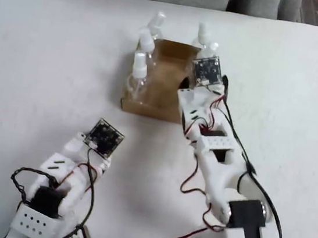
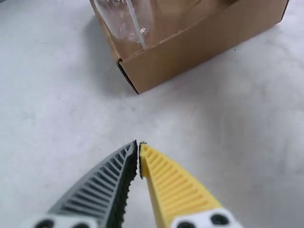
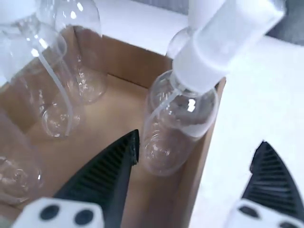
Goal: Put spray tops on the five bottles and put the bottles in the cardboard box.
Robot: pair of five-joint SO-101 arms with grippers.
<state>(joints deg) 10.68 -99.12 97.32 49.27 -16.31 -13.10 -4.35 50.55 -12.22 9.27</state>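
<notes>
The table (image 1: 50,52) carried the box (image 1: 148,109) near the middle of its far edge, with the topped bottles (image 1: 138,75) standing inside along its walls, seemingly so all would fit. The right gripper (image 3: 199,147) hung over the box's right wall, jaws wide, one finger inside and one outside, flanking a bottle (image 3: 178,128) without touching it, likely to avoid tipping it; the left gripper (image 2: 139,145), pinched closed on nothing, sat by the near edge, probably parked clear
</notes>
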